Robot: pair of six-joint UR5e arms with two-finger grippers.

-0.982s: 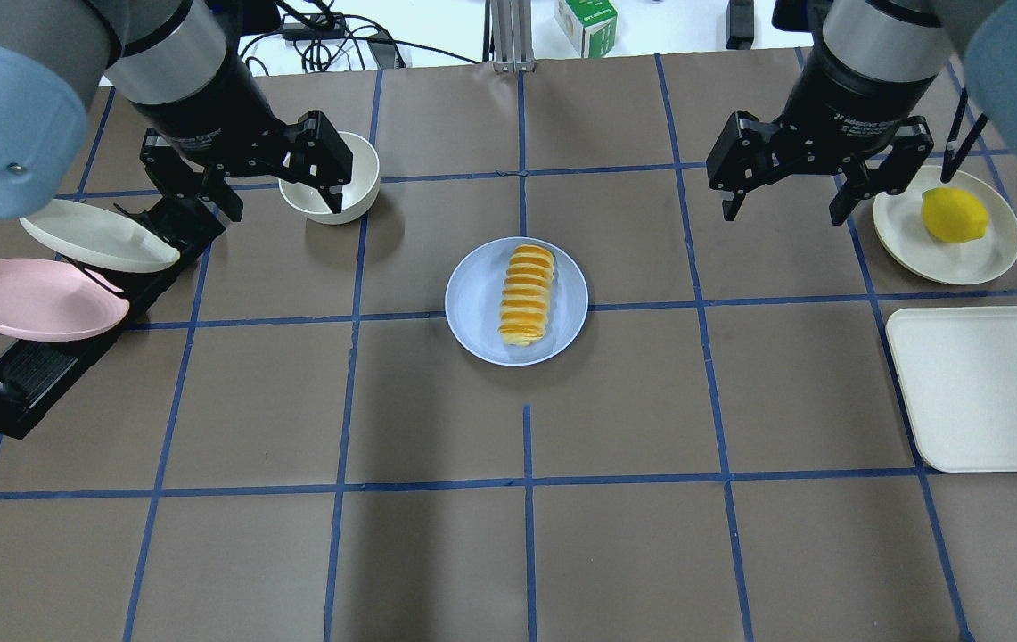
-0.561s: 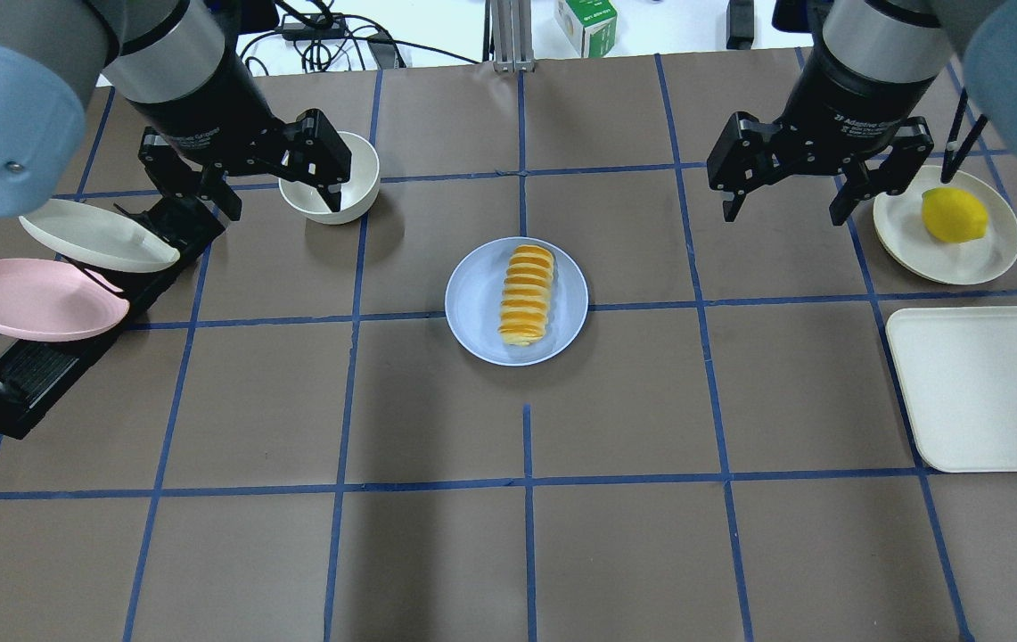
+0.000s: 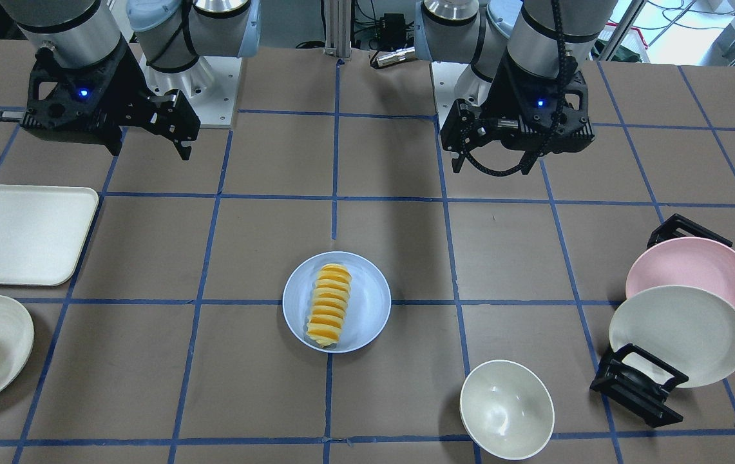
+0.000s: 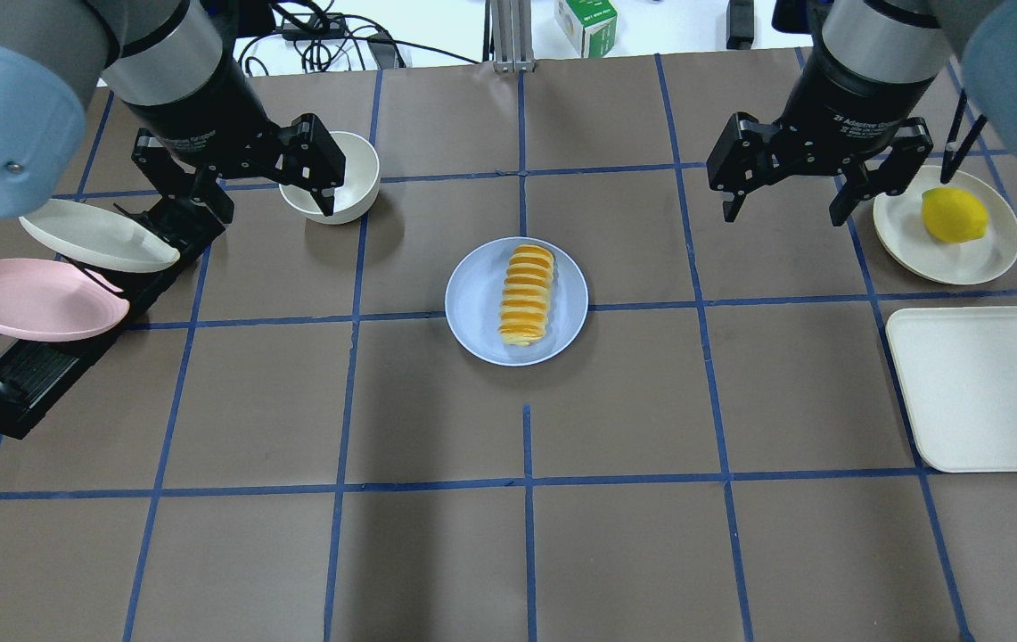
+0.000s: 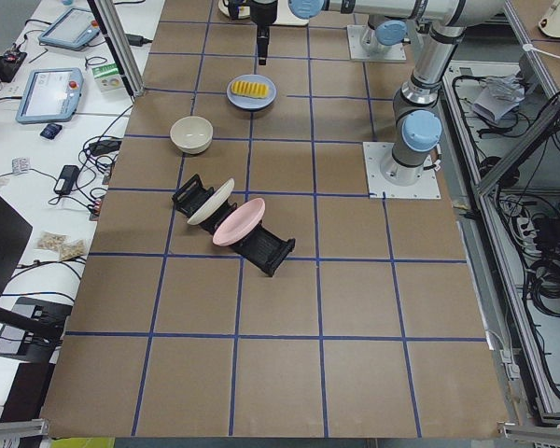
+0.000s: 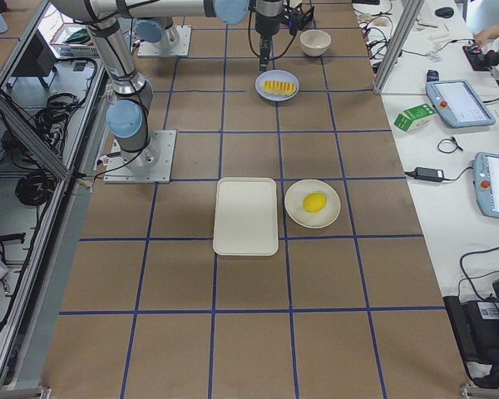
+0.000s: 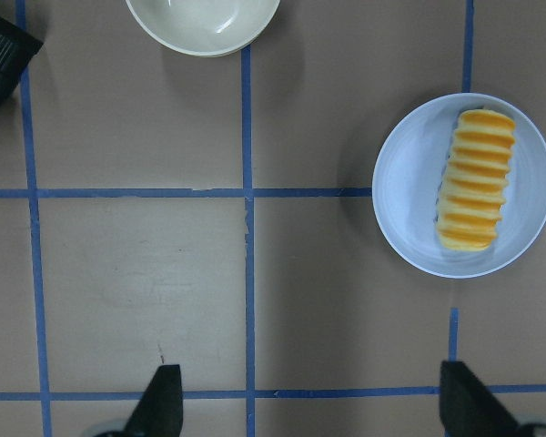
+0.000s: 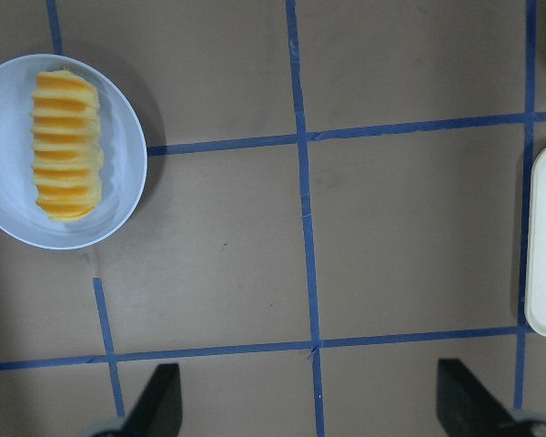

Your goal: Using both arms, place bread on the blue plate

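At table centre, on the blue plate (image 4: 472,308): one bread (image 4: 526,296), lying flat and wholly inside the rim, a little toward my right arm's side of the plate's middle. Long axis: it runs from the robot's base toward the operators' side. In the overhead view the far end cants slightly rightward, and the ridges cross the axis. Handling, my estimate: light and probably soft and compressible, though from these cameras I cannot say whether it is real crumb or a moulded prop. The ridges should give purchase, so I would not expect it to slip. Hold: across the short width at mid-length, or one gripper at each end, closing gently. Left gripper (image 4: 276,207): jaws spread wide, empty, held high, well apart from the plate. Right gripper (image 4: 782,212): jaws spread wide, empty, likewise high and well apart.
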